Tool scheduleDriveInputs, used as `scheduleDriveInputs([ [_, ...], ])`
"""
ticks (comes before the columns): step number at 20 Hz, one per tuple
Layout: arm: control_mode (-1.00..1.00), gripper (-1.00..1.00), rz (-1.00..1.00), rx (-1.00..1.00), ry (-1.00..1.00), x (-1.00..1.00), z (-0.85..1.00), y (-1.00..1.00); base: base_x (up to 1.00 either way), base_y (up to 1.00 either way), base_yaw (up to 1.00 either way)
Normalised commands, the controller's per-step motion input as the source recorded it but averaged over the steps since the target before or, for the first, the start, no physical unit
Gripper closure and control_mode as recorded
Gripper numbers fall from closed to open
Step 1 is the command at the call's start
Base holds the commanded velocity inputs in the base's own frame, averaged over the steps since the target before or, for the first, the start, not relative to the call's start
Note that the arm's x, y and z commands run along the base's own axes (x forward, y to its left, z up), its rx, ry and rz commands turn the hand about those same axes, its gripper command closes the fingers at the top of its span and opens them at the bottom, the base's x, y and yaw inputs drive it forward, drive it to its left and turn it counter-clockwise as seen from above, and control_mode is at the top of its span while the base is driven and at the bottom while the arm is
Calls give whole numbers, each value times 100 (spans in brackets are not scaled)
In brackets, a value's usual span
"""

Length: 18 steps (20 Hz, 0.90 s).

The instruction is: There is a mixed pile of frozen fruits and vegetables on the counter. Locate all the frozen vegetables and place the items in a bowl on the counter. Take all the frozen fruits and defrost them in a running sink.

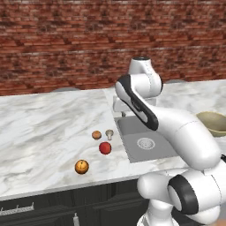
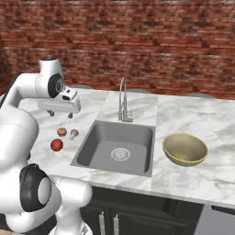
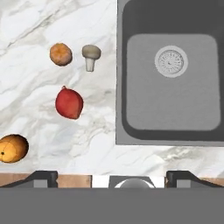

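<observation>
— Mushroom [image 1: 109,133], red ball [image 1: 105,148] and both orange balls lie loose on the counter [image 1: 44,128], left of the sink [image 1: 145,143].
— From the right, our gripper [image 2: 59,113] hangs spread and empty above them; the bowl [image 2: 185,149] waits beyond the sink.
— Looking down the hand, we're high to choose a target.

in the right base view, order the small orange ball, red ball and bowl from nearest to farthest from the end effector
End effector hangs open over the counter's left end.
1. small orange ball, just below it
2. red ball, a bit further toward the front edge
3. bowl, right of the sink

Red brick wall [image 1: 66,39], dark cabinets [image 2: 137,215]
</observation>
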Motion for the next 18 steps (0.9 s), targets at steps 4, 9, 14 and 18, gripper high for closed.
scheduleDriveInputs([
  [4, -100, -100, 0, 0, 10, 20, -25, 25, 0, 0, 0],
  [9, -100, -100, 0, 0, 3, 31, -29, 16, 0, 0, 0],
  [14, -100, -100, 3, 0, 0, 37, -40, 0, 0, 0, 0],
  [18, -100, -100, 3, 0, 0, 35, -42, 0, 0, 0, 0],
])
